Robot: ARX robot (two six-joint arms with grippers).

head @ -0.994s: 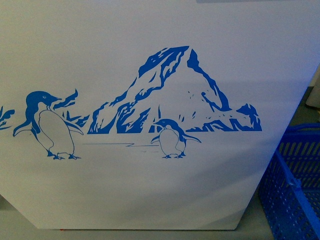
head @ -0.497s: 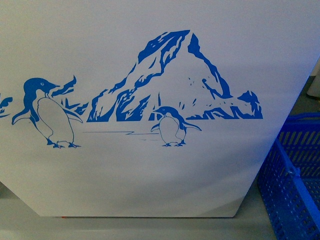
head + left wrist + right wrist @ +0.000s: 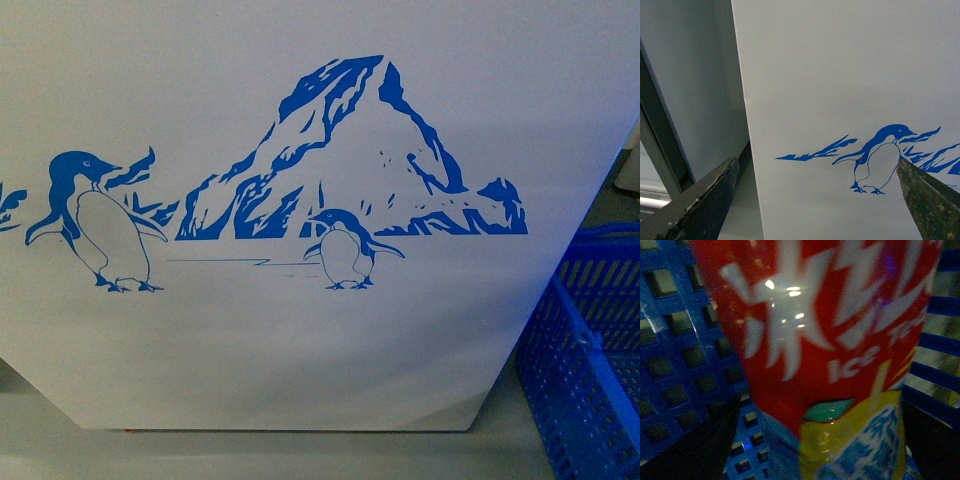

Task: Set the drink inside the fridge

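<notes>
The left gripper (image 3: 816, 162) gapes wide and empty before the white chest fridge (image 3: 840, 65). Beside the fridge, in a blue slotted plastic crate (image 3: 585, 360), the right gripper (image 3: 821, 405) flanks the red-and-yellow-labelled drink bottle (image 3: 820, 330); whether it pinches the bottle is unclear.

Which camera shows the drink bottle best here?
The right wrist view: the red-labelled plastic drink bottle fills it, between the fingers of the right tool, against a blue plastic crate. The front and left wrist views show none of it.
</notes>
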